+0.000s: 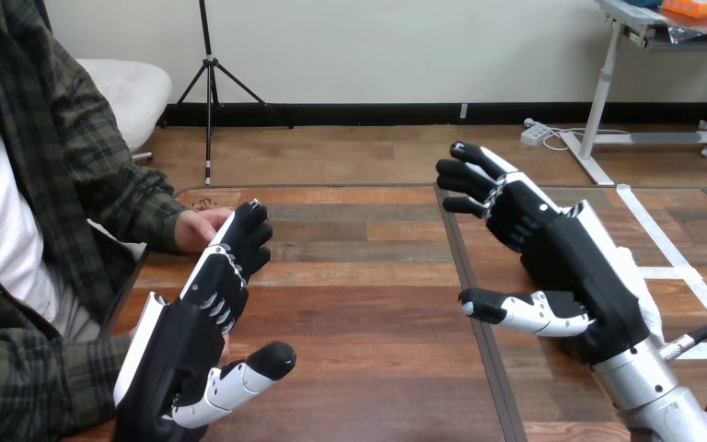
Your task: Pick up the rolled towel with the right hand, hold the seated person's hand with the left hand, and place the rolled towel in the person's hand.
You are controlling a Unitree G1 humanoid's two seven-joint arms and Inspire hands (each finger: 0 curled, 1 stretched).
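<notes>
My left hand [204, 304] reaches forward along the table's left edge with its fingers straight and its thumb out to the right. Its fingertips lie beside the person's hand [195, 227], which rests at the table's left edge and is partly hidden behind them; I cannot tell whether they touch. My right hand [562, 249] hovers over the right half of the table, open, fingers spread and pointing left, thumb below them, nothing in it. A white soft thing [646, 308], perhaps the rolled towel, peeks out from behind the right hand and wrist, mostly hidden.
The wooden table [368, 304] has a dark seam running front to back just left of my right hand. White tape strips [649, 226] mark the surface at the far right. The person sits close against the left edge.
</notes>
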